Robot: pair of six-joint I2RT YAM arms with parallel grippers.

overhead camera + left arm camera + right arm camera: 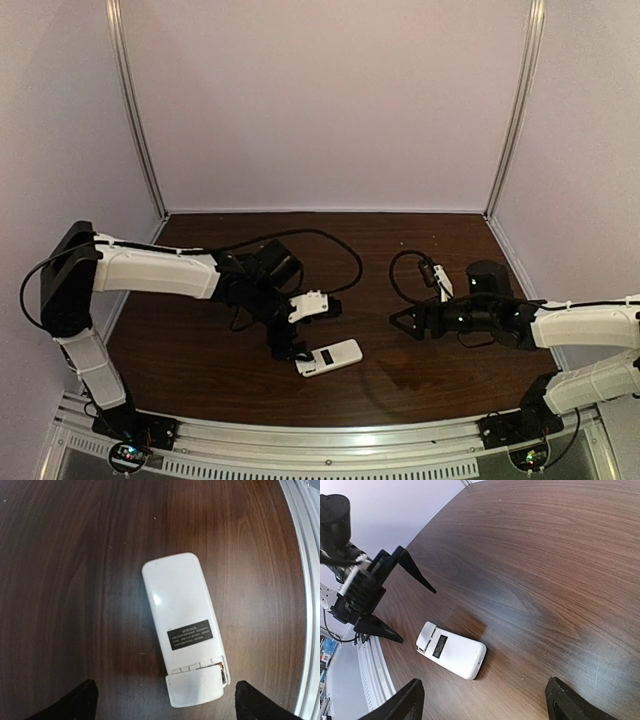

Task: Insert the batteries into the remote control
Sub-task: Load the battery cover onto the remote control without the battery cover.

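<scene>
Remote control [182, 630] face-down on worktop [70, 580], back up for battery access, directly under left end effector [167, 702]: spread wide, gripping nothing. Battery cover [195, 690] slightly askew; gold sliver [220, 669] at seam, probably battery. Right end effector [485, 702] open, empty, parked well clear.

**Dark wood desk inside a pale enclosure**

The desk [420, 370] is a dark brown board with visible grain and a soft sheen. Plain pale lilac walls [330, 100] close it in at the back and on both sides. A slim metal left post [135, 110] and a matching right post [515, 110] rise from the rear corners. A ribbed aluminium rail [330, 447] runs along the near edge.
</scene>
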